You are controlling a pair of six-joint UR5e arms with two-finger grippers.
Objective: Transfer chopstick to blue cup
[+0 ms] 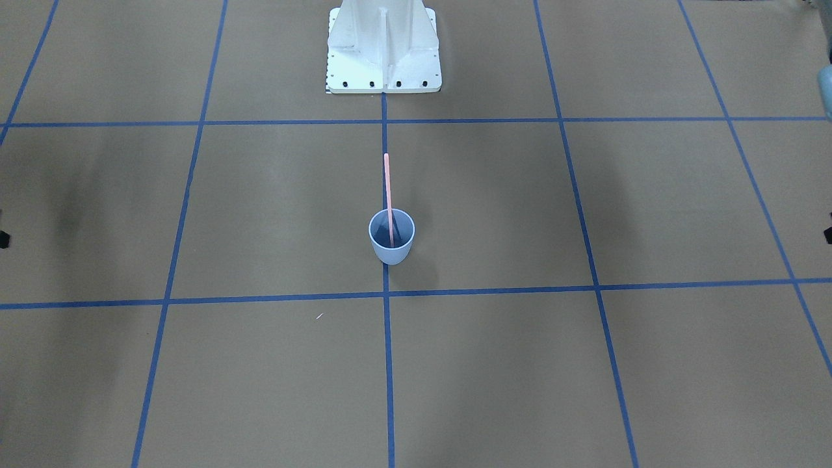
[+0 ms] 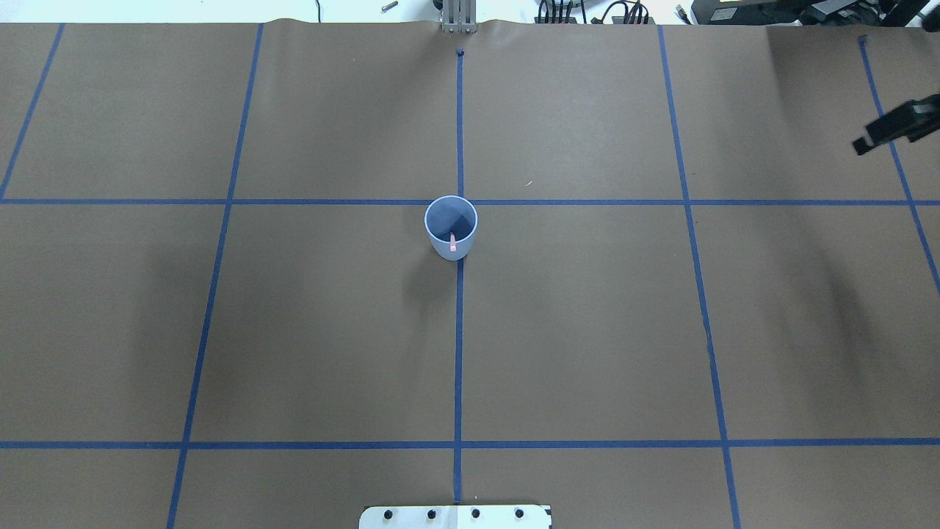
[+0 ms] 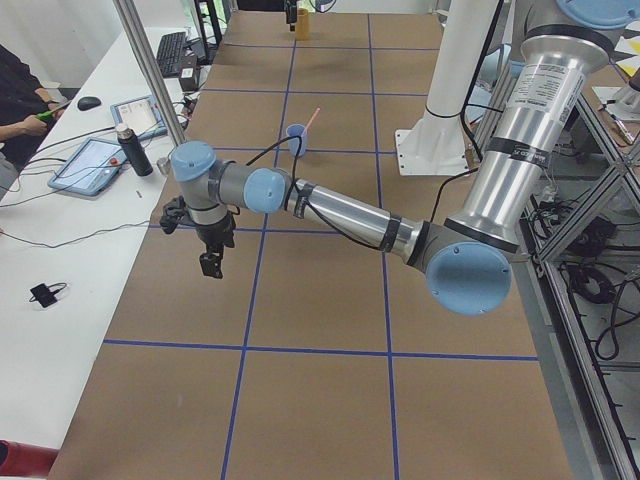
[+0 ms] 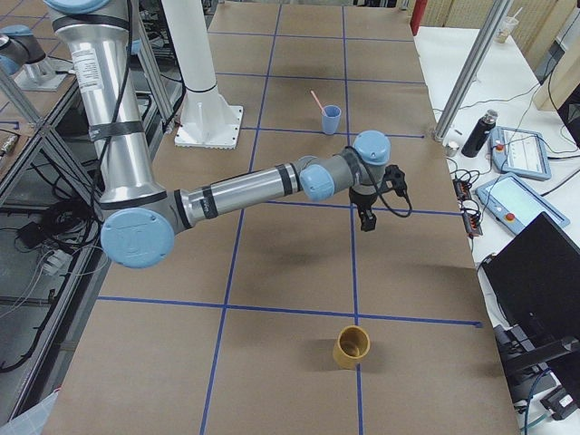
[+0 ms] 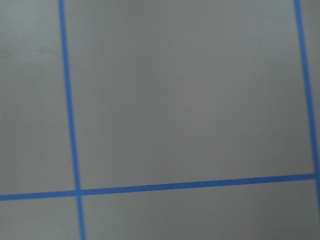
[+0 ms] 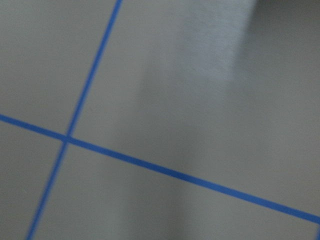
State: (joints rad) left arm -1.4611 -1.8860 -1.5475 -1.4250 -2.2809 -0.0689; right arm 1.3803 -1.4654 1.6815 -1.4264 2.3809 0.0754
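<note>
As the table stands now: the chopstick (image 1: pixel 387 188) stands inside the blue cup (image 1: pixel 391 244), its lower end at the bottom and its top leaning over the rim toward the robot. The cup is upright at the middle of the brown table (image 1: pixel 260 208), on a blue tape line.
Left gripper (image 3: pixel 211 262): it hangs over bare table, well to the left of the cup, with nothing visible in it. I cannot tell whether its fingers are apart or together (only the left side view shows it properly).
Right gripper (image 4: pixel 366 217): it hangs well to the right of the cup. Nothing shows in it, and I cannot tell its finger spread either.
Step in hand: the transfer looks complete, and both arms are clear of the cup.
Next move: probably only keeping the arms away, since a knock could tip the leaning stick.
View differences: the front-facing view shows the stick's full length above the rim, while the overhead view shows only a short pink end. Only the two side views show a yellow cup (image 4: pixel 352 345) toward the right end. The wrist cameras show blurred table and tape.
</note>
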